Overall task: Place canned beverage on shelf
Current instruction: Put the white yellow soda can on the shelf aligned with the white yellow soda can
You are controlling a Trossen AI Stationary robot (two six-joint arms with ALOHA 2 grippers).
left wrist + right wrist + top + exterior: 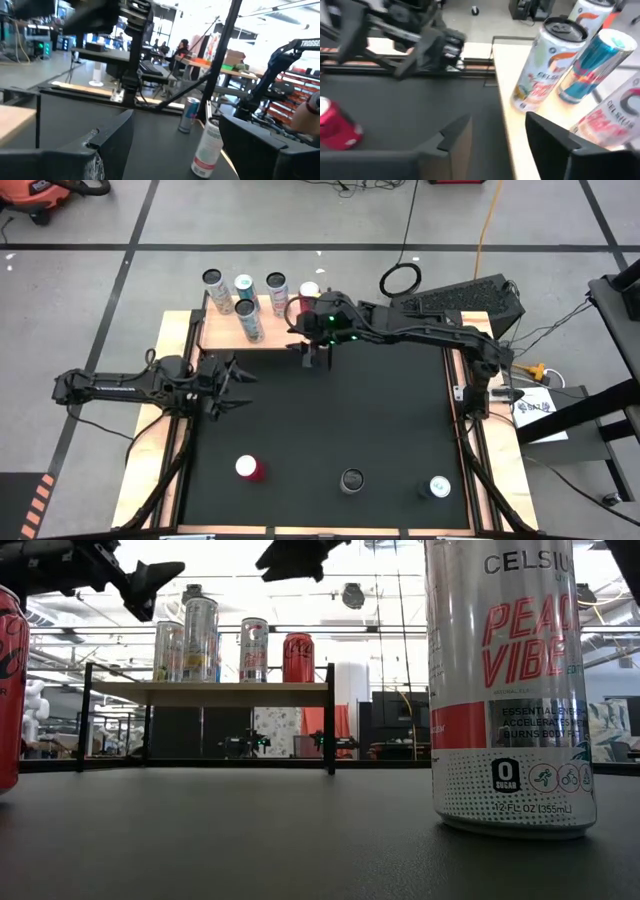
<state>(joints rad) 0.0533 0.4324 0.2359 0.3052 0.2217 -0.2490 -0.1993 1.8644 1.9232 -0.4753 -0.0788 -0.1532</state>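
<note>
The pale wood shelf [222,330] stands at the table's far left on thin black legs [329,720]. Several cans stand on it, among them a red one [298,657] and a Celsius can [545,65] at its front. My right gripper [318,358] is open and empty above the black table, just off the shelf's right front corner. My left gripper [235,385] is open and empty near the table's left edge. Three cans stand upright near the table's near edge: a red one [249,469], a dark one [352,480] and a silver Celsius can [438,488].
Narrow wooden strips [180,470] edge the black table. A large black case and a cable loop [400,278] lie beyond the far right corner. The black mat [340,420] lies open between the grippers and the three near cans.
</note>
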